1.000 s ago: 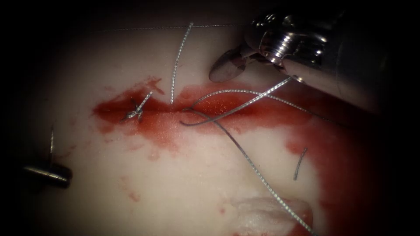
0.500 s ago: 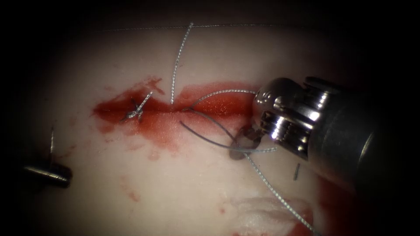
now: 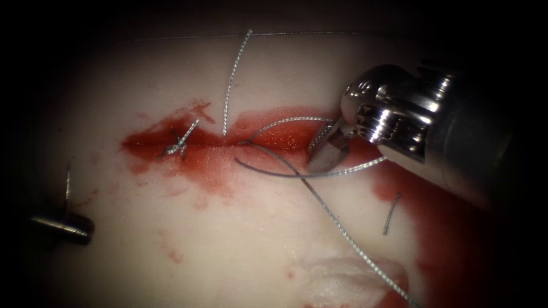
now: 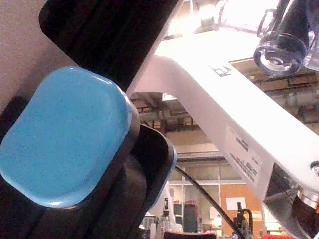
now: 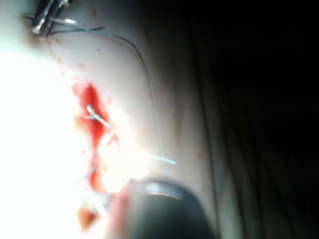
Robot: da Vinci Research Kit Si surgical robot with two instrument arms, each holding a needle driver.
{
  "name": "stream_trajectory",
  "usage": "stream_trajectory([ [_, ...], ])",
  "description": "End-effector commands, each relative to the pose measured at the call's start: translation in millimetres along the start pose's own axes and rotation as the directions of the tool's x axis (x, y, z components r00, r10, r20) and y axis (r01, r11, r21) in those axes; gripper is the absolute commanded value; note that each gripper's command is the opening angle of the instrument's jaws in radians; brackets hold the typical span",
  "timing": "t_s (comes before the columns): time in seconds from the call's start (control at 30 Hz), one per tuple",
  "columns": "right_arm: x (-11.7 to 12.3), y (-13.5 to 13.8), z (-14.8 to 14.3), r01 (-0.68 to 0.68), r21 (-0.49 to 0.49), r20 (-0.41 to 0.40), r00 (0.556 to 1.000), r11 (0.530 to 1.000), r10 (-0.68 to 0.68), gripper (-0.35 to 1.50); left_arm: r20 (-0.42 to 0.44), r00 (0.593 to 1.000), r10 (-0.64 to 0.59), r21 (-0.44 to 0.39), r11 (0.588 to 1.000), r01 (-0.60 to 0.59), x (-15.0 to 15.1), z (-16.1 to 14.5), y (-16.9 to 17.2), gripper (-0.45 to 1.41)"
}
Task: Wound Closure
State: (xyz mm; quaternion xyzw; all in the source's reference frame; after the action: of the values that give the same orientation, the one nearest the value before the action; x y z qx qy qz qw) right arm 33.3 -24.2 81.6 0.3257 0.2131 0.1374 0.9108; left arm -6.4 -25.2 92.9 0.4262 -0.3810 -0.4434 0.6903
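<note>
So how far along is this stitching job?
Done: one knotted grey-thread stitch at the left end of the red cut in the pale tissue. In hand: the right arm's silver tool is at the loose grey thread over the cut; its grip is unclear. The left arm's dark tool sits far left, hold unclear. Left: the cut right of the stitch is unstitched.
</note>
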Motion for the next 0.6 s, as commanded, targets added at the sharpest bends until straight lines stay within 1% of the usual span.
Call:
stream_trajectory([
  [0.03, 0.9, 1.7, -0.5, 0.048, -0.007, -0.002, 0.999, 0.999, -0.048, 0.61, 0.005, 1.0, 0.005, 0.0, 1.0, -0.005, -1.2, 0.1, -0.1, -0.45],
  [0.1, 0.8, 2.3, -0.8, 0.124, -0.04, -0.018, 0.992, 0.992, -0.125, 0.61, 0.003, 1.0, 0.005, -0.002, 1.0, -0.005, -1.3, 0.1, -0.1, -0.45],
  [0.17, 1.1, 2.8, -0.7, 0.18, -0.097, -0.042, 0.982, 0.979, -0.185, 0.63, 0.003, 1.0, 0.005, -0.002, 1.0, -0.005, -1.3, 0.1, -0.1, -0.45],
  [0.23, 1.5, 3.1, -0.4, 0.208, -0.137, -0.05, 0.975, 0.969, -0.216, 0.59, 0.003, 1.0, 0.005, -0.002, 1.0, -0.005, -1.3, 0.2, -0.1, -0.45],
  [0.3, 1.9, 3.4, 0.3, 0.254, -0.167, -0.042, 0.964, 0.953, -0.264, 0.56, 0.003, 1.0, 0.005, -0.002, 1.0, -0.005, -1.3, 0.2, -0.1, -0.45],
  [0.37, 2.2, 3.5, 1.2, 0.294, -0.196, -0.03, 0.952, 0.935, -0.305, 0.69, 0.003, 1.0, 0.005, -0.002, 1.0, -0.005, -1.3, 0.2, -0.1, -0.45],
  [0.43, 2.3, 3.5, 2.0, 0.32, -0.217, -0.02, 0.943, 0.922, -0.332, 0.69, 0.003, 1.0, 0.005, -0.002, 1.0, -0.005, -1.3, 0.2, -0.1, -0.45],
  [0.47, 2.4, 3.4, 2.8, 0.353, -0.241, -0.006, 0.931, 0.904, -0.365, 0.63, 0.003, 1.0, 0.005, -0.002, 1.0, -0.005, -1.3, 0.2, -0.1, -0.45],
  [0.5, 2.4, 3.4, 3.1, 0.364, -0.252, -0.001, 0.927, 0.897, -0.376, 0.59, 0.003, 1.0, 0.005, -0.002, 1.0, -0.005, -1.3, 0.2, -0.1, -0.45],
  [0.53, 2.5, 3.5, 4.0, 0.385, -0.275, 0.013, 0.918, 0.881, -0.397, 0.63, 0.004, 1.0, 0.005, -0.003, 1.0, -0.005, -1.3, 0.2, -0.1, -0.45],
  [0.57, 2.6, 3.5, 4.3, 0.389, -0.282, 0.017, 0.916, 0.877, -0.401, 0.76, 0.004, 1.0, 0.005, -0.003, 1.0, -0.005, -1.3, 0.2, -0.1, -0.45],
  [0.6, 2.6, 3.5, 4.8, 0.387, -0.291, 0.02, 0.917, 0.875, -0.399, 0.94, 0.004, 1.0, 0.005, -0.003, 1.0, -0.005, -1.3, 0.2, -0.1, -0.45],
])
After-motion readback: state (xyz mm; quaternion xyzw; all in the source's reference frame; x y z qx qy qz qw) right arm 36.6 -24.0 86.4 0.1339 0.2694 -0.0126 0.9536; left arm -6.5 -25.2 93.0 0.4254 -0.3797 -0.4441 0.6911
